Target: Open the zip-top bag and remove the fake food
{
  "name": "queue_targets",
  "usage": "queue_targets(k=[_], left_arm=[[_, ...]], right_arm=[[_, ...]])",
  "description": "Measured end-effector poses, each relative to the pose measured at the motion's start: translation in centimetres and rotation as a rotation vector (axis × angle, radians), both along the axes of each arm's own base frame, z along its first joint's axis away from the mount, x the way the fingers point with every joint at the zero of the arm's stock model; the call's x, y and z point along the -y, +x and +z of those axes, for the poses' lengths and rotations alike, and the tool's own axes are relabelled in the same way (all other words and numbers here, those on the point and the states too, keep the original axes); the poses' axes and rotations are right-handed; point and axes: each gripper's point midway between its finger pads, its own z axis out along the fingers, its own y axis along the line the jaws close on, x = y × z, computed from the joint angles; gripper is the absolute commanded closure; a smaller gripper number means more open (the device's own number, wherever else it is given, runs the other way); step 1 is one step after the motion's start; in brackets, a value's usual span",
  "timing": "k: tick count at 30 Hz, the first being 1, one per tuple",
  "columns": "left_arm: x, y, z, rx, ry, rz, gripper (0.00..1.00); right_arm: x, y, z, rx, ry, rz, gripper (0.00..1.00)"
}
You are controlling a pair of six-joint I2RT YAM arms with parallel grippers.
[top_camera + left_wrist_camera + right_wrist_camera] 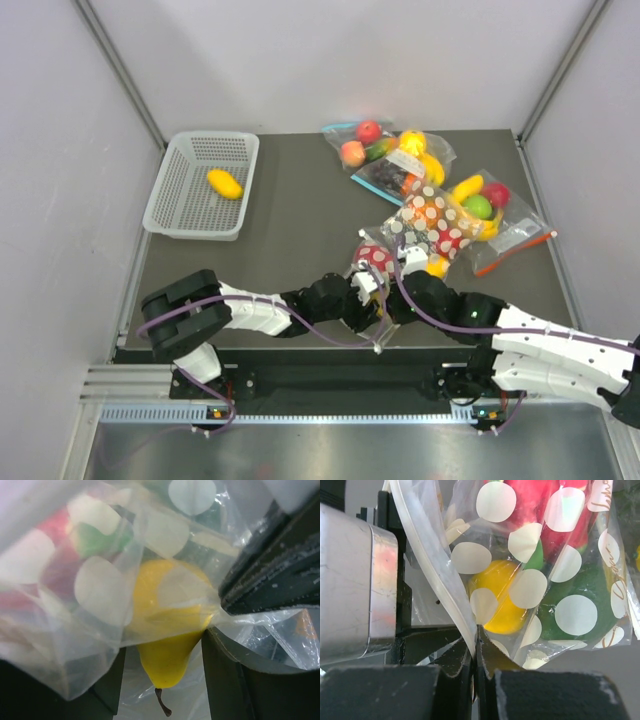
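The zip-top bag (375,257) (100,580) (545,580), clear with white dots, hangs at the table's near middle between both grippers. My right gripper (398,272) (477,645) is shut on the bag's white zip edge. Fake food shows through the film: a yellow piece (502,605), a red one (530,500) and a green one (585,590). A yellow pear (165,650) pokes stem-first out of the bag's mouth. My left gripper (368,292) (162,680) is closed on the pear's narrow end, its right finger (225,680) against the film, the left finger (107,680) against the pear.
A white basket (200,185) at the back left holds a yellow toy fruit (224,183). Another dotted bag showing orange (440,215) lies just behind the grippers. Clear undotted bags of toy fruit (385,150) (495,215) lie at the back right.
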Motion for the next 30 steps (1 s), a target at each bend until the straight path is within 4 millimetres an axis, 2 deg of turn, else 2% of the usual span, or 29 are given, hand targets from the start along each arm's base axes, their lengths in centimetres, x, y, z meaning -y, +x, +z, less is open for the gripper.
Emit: queue_targets(k=[3,6,9,14,18,23,26,30], left_arm=[[-0.1,-0.2,0.3,-0.003,-0.001,-0.006,0.84],[-0.3,-0.4,1.8,0.005,-0.021,-0.010,0.86],[-1.2,-0.5,3.0,0.011,-0.022,-0.002,0.91],[-3.0,-1.4,3.8,0.004,-0.011,0.001,0.93],[-3.8,-2.0,6.2,0.015,-0.055,0.001,0.93],[-4.9,-2.4,10.5,0.056,-0.162,0.016,0.94],[-5.5,-2.3,11.9,0.077,-0.190,0.039,0.94],[-6.3,-1.4,12.7,0.106,-0.197,0.100,0.94]], right_arm=[[0.1,0.2,0.2,0.010,0.005,-0.008,1.00],[0.2,0.4,0.2,0.019,-0.001,-0.018,1.00],[-0.1,0.7,0.7,0.034,0.017,-0.025,1.00],[0.1,1.7,0.5,0.047,0.006,-0.041,1.00],[0.7,2.7,0.1,0.046,-0.013,-0.063,1.00],[0.7,3.8,0.0,0.046,-0.008,-0.069,1.00],[0.2,3.9,-0.2,0.043,-0.004,-0.055,1.00],[-0.3,3.9,-0.2,0.039,0.010,-0.041,1.00]])
